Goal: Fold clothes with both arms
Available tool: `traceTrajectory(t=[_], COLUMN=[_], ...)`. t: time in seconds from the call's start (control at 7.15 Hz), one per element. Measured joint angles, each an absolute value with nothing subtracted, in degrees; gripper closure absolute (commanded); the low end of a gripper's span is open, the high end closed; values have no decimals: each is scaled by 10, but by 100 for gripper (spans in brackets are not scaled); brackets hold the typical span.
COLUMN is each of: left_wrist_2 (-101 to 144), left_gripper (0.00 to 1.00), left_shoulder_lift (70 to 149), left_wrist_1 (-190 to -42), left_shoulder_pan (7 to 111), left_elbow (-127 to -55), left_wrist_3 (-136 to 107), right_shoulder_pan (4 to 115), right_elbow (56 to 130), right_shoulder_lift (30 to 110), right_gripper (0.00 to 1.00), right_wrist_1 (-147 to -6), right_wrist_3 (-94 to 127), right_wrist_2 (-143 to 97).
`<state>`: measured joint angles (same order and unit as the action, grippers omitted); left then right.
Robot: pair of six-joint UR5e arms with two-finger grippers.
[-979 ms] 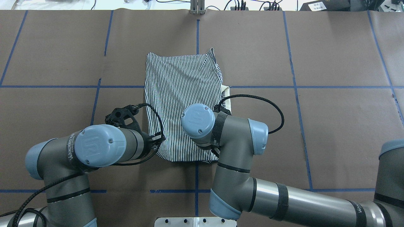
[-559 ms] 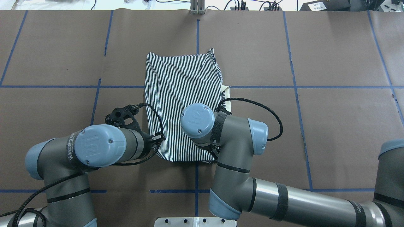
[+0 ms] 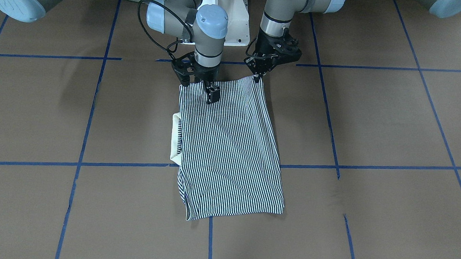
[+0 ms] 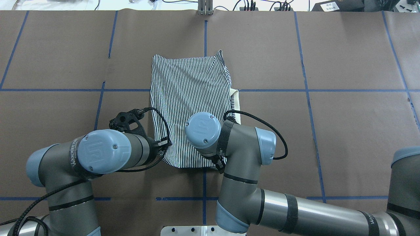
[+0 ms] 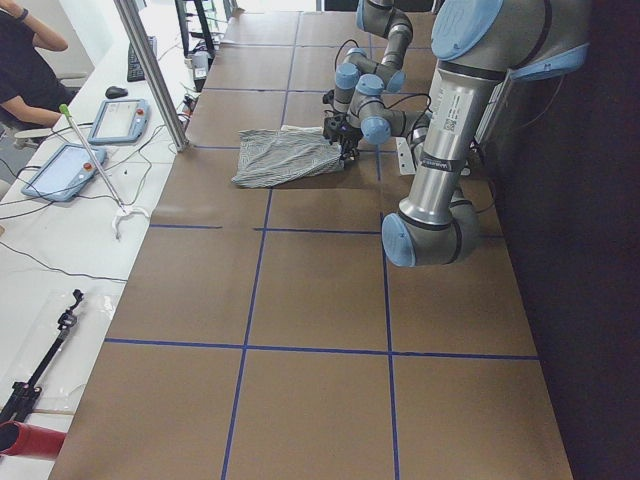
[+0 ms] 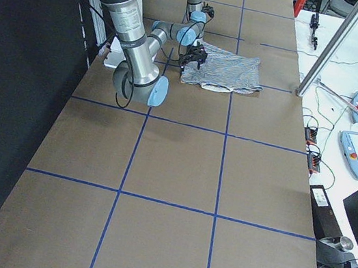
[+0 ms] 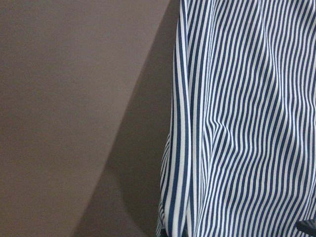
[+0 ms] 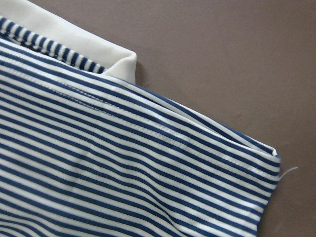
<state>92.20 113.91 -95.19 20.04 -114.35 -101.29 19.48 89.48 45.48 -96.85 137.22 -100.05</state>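
Note:
The clothes are one navy-and-white striped shirt [image 3: 230, 145] [image 4: 190, 85], lying folded into a long rectangle at the table's middle. Its cream collar [image 3: 174, 138] [image 8: 74, 34] pokes out from one side. My left gripper [image 3: 257, 77] is pinched to a point on the shirt's near corner, shut on the cloth. My right gripper [image 3: 212, 94] rests on the near hem a little in from the other corner. I cannot tell whether its fingers are open or shut. From overhead, both wrists hide their fingers. Both wrist views show striped cloth [image 7: 247, 123] [image 8: 123, 163] and table, and the right one also shows the cream collar.
Brown table cover with blue tape lines [image 3: 229, 162] all round the shirt. The white pedestal base [image 3: 231, 24] stands just behind the grippers. A metal post [image 4: 205, 8] is at the far edge. A side bench holds tablets [image 5: 110, 120], with a seated person [image 5: 25, 60].
My right wrist has shifted slightly toward the robot and toward the left arm, and its cable loop has tightened. The left arm and the shirt look unchanged.

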Motion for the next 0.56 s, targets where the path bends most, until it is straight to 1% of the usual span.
traceTrajectory(t=[0.56], left_wrist_2=[922], left_gripper=[100], left_shoulder_lift=[1140], left_wrist_1=[-952], left_shoulder_pan=[200], left_elbow=[-1143], left_wrist_3=[-1015], right_shoulder_pan=[188], right_elbow=[875], right_shoulder_lift=[458], right_gripper=[0], right_wrist_1=[-960], right_wrist_3=[1374], right_wrist_2=[-999])
